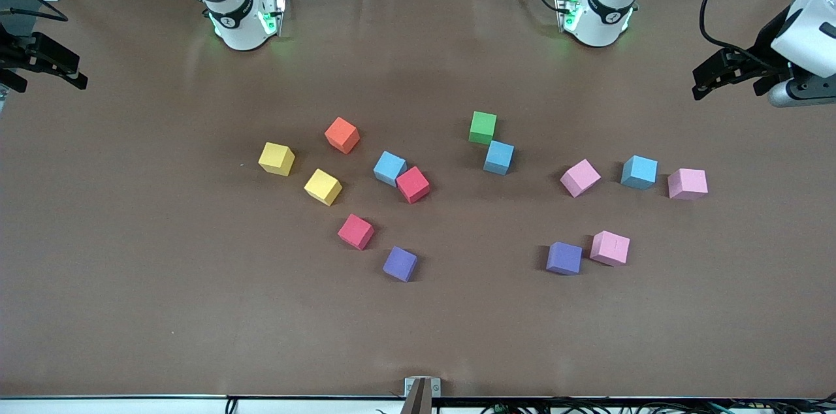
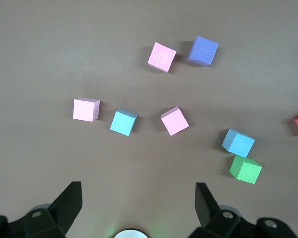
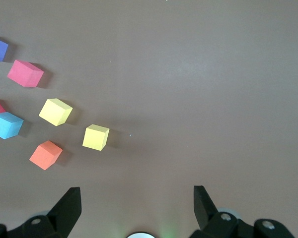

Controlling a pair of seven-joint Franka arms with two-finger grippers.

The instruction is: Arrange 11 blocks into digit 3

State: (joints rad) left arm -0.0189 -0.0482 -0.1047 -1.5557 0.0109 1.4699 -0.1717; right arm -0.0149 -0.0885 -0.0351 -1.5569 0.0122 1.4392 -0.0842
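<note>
Fourteen blocks lay scattered on the brown table (image 1: 130, 309), none yet forming the digit 3. Nearest the front camera sat two purple blocks (image 1: 400, 264) (image 1: 563, 258), one just beside a pink block (image 1: 610, 248), and a red block (image 1: 356, 232). Farther off lay two yellow blocks (image 1: 322, 187) (image 1: 276, 159), a red block (image 1: 413, 184) touching a light blue one (image 1: 390, 168), more pink and blue cubes, then the orange block (image 1: 342, 134) and green block (image 1: 482, 127). The left gripper (image 2: 138, 201) and right gripper (image 3: 136, 201) waited high over their table ends, fingers spread wide, holding nothing.
</note>
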